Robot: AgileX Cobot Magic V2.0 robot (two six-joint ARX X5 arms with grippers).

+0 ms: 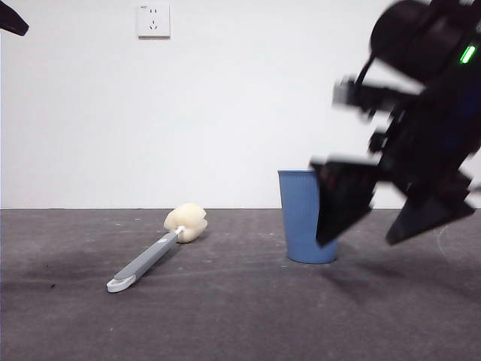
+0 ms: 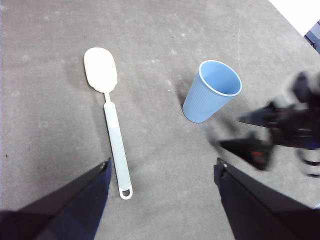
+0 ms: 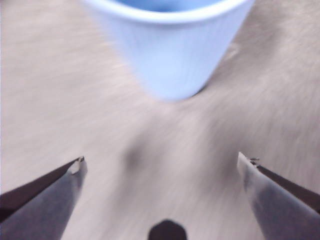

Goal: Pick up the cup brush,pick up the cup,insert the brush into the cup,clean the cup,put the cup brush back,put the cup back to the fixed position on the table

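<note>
Blue cup (image 1: 304,216) standing upright on table (image 1: 225,316), brush (image 1: 158,252) lying flat well apart. Right gripper (image 1: 368,229) hovering just beside cup, jaws spread wide, gripping nothing. Left gripper (image 2: 162,167) waiting high, gaping, empty.

Gap btwn cup brush (image 1: 154,253) & cup (image 1: 301,214) (bare table (image 1: 225,316))

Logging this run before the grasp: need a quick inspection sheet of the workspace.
Surface: table, dark, scuffed, pale marks.
Job's things: brush lying flat, untouched; blue cup upright, apart from it.
Clutter: nothing seen.
Grippers: right gripper open beside the cup, blurred, not touching it; left gripper open, above the table, holding nothing.
Cables: dark cable on the right arm.
Surroundings: white wall, socket.
</note>
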